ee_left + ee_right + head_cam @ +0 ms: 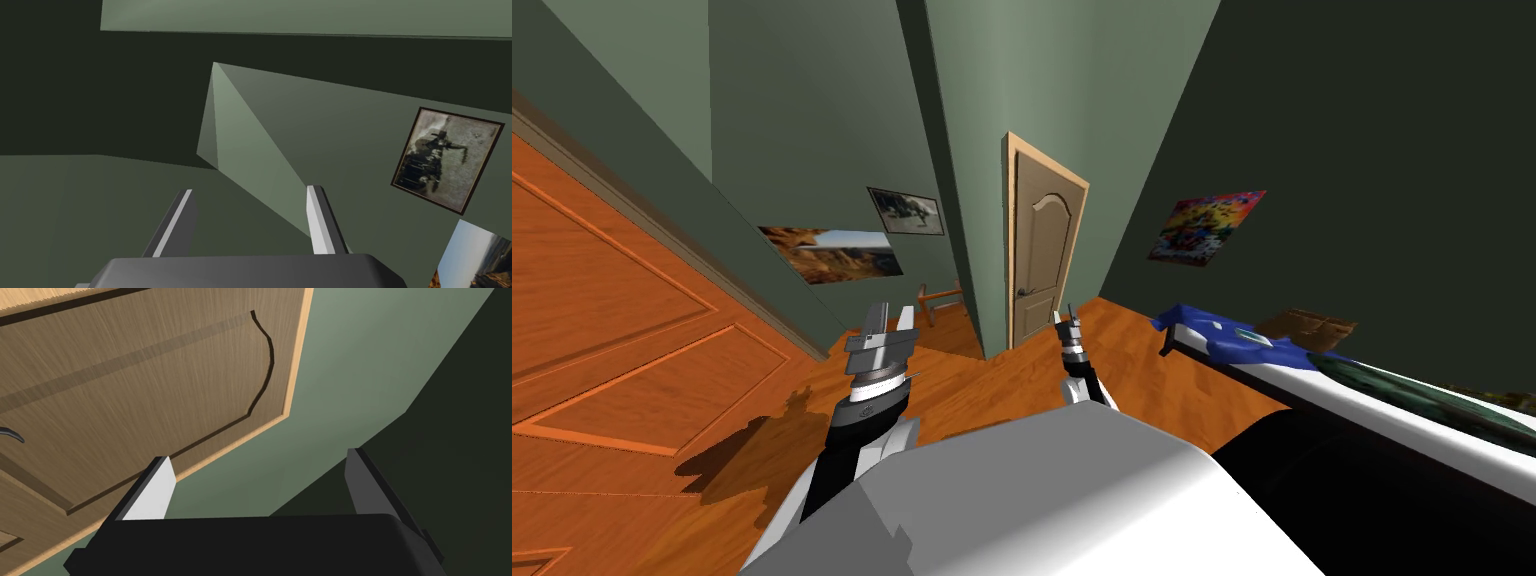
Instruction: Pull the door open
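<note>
Ahead across the orange wood floor (pixel 1132 345), the door (pixel 1037 255) stands shut in a green wall (pixel 962 150): tan, wood-grained, with an arched panel, a pale frame and a small dark handle (pixel 1025 292). Right claw (pixel 257 455) points toward the panel, fingers apart, well short of it. Left claw (pixel 250 190) is likewise spread, holding nothing.

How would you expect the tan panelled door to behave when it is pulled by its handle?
Probably stiff: the door looks a solid panelled slab. It should swing whole, not flex. Its thin curved handle might slip in the right gripper.
</note>
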`<state>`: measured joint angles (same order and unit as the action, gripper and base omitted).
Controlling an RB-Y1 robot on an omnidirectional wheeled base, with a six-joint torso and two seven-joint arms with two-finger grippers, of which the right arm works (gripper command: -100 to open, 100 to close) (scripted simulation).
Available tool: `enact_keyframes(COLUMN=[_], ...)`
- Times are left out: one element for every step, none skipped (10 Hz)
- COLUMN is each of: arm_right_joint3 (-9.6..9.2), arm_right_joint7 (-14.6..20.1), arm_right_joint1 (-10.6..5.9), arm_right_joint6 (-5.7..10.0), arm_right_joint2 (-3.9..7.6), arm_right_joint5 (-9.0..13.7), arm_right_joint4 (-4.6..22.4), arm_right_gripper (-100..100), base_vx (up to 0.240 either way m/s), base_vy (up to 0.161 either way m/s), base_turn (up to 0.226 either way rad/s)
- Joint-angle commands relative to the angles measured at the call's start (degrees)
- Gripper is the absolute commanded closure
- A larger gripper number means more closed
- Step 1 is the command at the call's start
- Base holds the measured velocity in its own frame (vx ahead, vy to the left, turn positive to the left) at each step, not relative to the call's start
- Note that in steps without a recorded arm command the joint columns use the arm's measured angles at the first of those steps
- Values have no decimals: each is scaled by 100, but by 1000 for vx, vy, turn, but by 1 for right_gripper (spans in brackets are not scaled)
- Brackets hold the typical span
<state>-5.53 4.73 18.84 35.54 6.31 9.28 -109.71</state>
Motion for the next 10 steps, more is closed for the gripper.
enact_keyframes(arm_right_joint3=[-12,-12,-26,-41,-56,-71,-87,-102,-117,-133], arm_right_joint7=[-22,-22,-36,-50,-64,-78,-92,-107,-121,-136], arm_right_joint1=[-115,-115,-165,-218,-270,-323,-375,-429,-483,-537], arm_right_joint6=[10,10,19,28,38,48,57,67,77,87], arm_right_joint2=[84,84,134,185,236,288,339,390,441,492], arm_right_joint5=[67,67,107,148,189,231,272,314,356,399], arm_right_joint4=[277,277,428,586,722,873,1054,1221,1384,1547], arm_right_gripper=[-100,-100,-100,-100,-100,-100,-100,-100,-100,-100], base_vx=[86,54,42,64,68,79,102,91,77,90], base_vy=[-50,-31,-19,-39,-60,-71,-64,-74,-73,-53], base_turn=[122,57,83,155,150,131,135,144,134,131])
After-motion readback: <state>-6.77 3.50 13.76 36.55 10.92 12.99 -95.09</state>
